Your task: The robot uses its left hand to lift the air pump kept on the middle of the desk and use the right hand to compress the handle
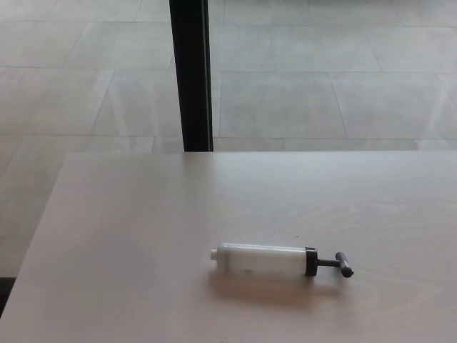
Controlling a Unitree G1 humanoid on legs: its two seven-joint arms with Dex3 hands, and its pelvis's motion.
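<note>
A pale wooden desk (143, 236) fills the lower part; beyond its far edge lies a floor of large grey tiles (321, 93), crossed by a black upright post (191, 71)

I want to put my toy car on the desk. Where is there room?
Nearly everywhere. The desk is bare left of the air pump, behind it up to the far edge by the black post, and to its right. Only the pump's own spot is taken. No robot hand shows.
</note>
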